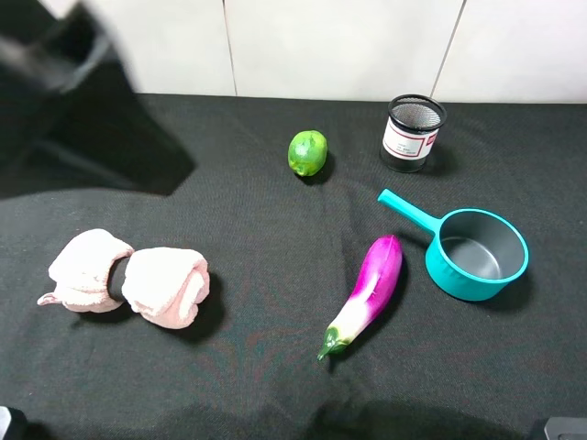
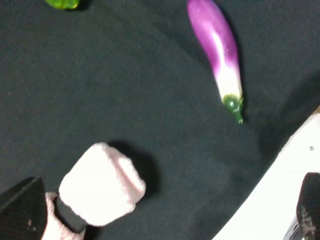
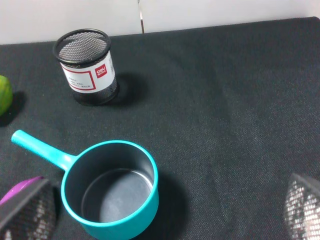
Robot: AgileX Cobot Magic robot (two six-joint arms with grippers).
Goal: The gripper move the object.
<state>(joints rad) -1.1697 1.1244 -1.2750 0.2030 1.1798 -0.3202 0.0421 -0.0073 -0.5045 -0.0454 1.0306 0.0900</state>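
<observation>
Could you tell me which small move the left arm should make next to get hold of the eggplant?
Probably swing the left gripper toward the eggplant and lower over its purple middle: it lies untouched beside the teal pan, and the fingers look spread with nothing between them.

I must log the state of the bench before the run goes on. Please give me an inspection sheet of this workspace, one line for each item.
Surface: black cloth, no spills seen.
Job's things: eggplant lies flat beside the pan, apart from it, stem toward the front edge; ungripped.
Clutter: lime, mesh cup upright, pink towel roll; the pan is empty.
Grippers: left tool open, above the towel; right tool open, off to the near side of the pan; both hold nothing.
Cables: nothing seen.
Surroundings: white tiled wall behind.
</observation>
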